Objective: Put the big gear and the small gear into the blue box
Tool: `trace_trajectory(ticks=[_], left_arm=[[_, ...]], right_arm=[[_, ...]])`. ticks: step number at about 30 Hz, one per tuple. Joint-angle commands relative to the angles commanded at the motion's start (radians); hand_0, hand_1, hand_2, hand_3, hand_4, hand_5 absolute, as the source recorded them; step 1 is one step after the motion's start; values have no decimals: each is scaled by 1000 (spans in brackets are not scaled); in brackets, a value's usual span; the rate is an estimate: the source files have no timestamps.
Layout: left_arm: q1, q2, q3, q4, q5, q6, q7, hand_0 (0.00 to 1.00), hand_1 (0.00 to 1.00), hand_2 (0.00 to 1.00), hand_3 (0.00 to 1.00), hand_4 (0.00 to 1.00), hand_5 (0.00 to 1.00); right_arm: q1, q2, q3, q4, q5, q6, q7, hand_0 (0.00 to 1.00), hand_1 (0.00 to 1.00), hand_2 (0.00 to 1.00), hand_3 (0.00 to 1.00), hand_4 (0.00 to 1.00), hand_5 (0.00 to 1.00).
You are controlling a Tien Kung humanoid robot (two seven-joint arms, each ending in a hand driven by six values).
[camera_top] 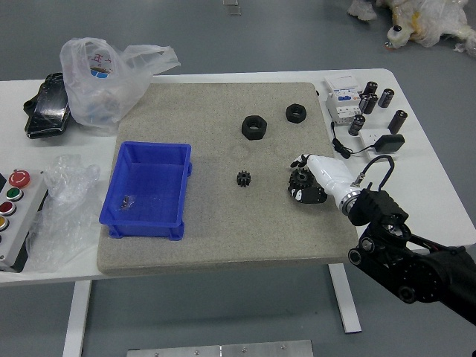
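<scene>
We have a grey-beige mat (223,242) beneath the work, presumably to keep parts from sliding. On its left side, our blue box (156,182) sits upright and open-topped, ready to receive both gears. Our right hand (298,178) reaches in low, its digits spread to either side of the big gear (301,178), which lies on the mat; we judge it's lining up a grasp. The small gear (243,178) lies between box and hand, likely next.
</scene>
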Motion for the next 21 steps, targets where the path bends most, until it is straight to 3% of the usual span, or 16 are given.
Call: trace_trajectory(ticks=[4,5,10,11,16,17,21], left_arm=[[0,-1,2,0,-2,-1,-1,636,644,609,711,632,250],[0,-1,3,0,-3,-1,-2,636,644,609,712,633,250],[0,-1,11,0,-12,-3,-7,636,644,609,712,633,250],[0,-1,13,0,-13,-3,-8,636,644,609,712,634,249],[-1,-2,19,0,-20,-4,-13,636,644,609,712,634,249],[-2,-2,20,0,-21,-4,-14,636,644,610,713,634,252],[-1,-2,16,0,-17,-4,-11,636,644,610,713,634,252]], right_arm=[[2,-6,-7,-6,3,0,-4,367,585,730,706,533,173],[2,-7,-8,-7,4,-1,-4,337,498,572,660,56,168],[2,-10,-20,-4,6,-18,1,337,498,572,660,56,168],[2,-10,-23,-3,6,-21,3,284,427,379,507,2,62],[7,-9,-36,4,8,-36,12,284,427,379,507,2,62],[9,-9,-38,5,9,-39,14,263,382,283,361,2,2],[38,-5,-61,19,21,-50,25,263,382,283,361,2,2]])
